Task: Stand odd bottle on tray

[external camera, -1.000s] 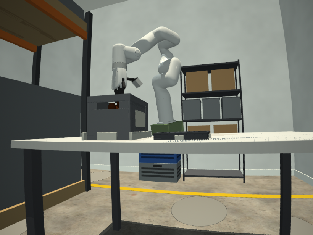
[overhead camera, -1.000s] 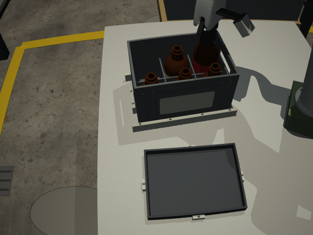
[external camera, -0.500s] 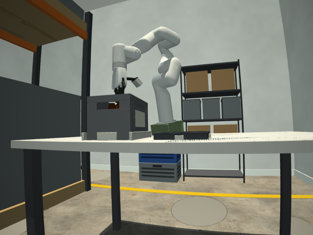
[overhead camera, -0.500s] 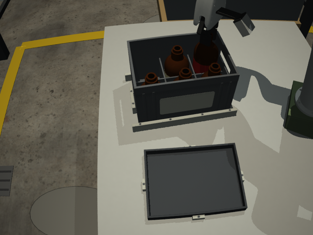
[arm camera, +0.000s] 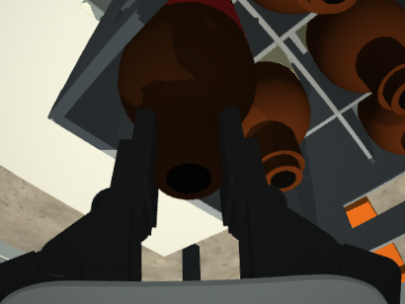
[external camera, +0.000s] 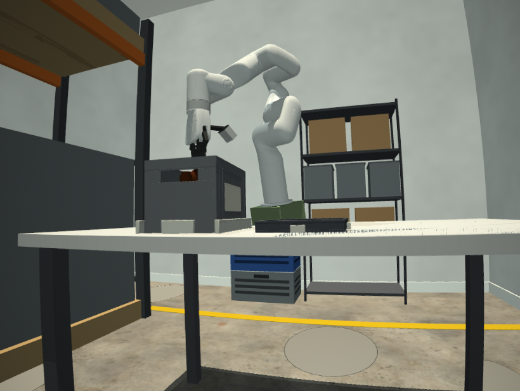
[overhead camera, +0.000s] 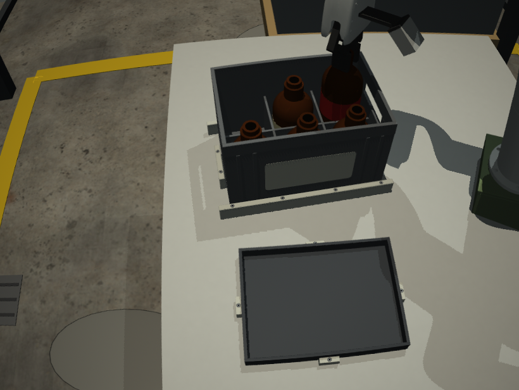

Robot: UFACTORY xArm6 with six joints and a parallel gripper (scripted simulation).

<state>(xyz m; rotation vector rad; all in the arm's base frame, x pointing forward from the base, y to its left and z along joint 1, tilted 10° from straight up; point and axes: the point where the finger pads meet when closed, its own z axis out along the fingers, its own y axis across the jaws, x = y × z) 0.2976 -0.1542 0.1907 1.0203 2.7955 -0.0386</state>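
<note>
gripper: gripper (arm camera: 189, 147) was clenched on the neck of the red-labelled bottle (overhead camera: 340, 90), fingers on either side just below the mouth; a neck grip makes sense since the crate walls block the body.
held bottle: upright, raised partly above its neighbours, lower body apparently inside the back right cell of the crate (overhead camera: 306, 163); red label band visible in the top view. Looked like the lift-out step, judged from the height.
other bottles: four brown bottles (overhead camera: 292, 102) stood in their cells, one in the back row next to the held one, three along the front row; dividers kept them apart and upright.
neck difference: can't tell from these views which neck is odd; the grasp suggests this one was picked.
crate: sat level on the tabletop (overhead camera: 192, 260), boxed in by pale locating strips (overhead camera: 306, 199) that likely stop it sliding during the pull.
tray (overhead camera: 323, 247): near side of the crate, well apart from it, flat, nothing in it; small tabs held it in place.
arm: arm (external camera: 235, 73) reached over from its green base (external camera: 294, 208), wrist pointing straight down so the bottle hangs vertical.
risk: bottle base could clip the crate rim or a divider if moved sideways too early.
next: probably lift clear, then carry over to the tray.
</note>
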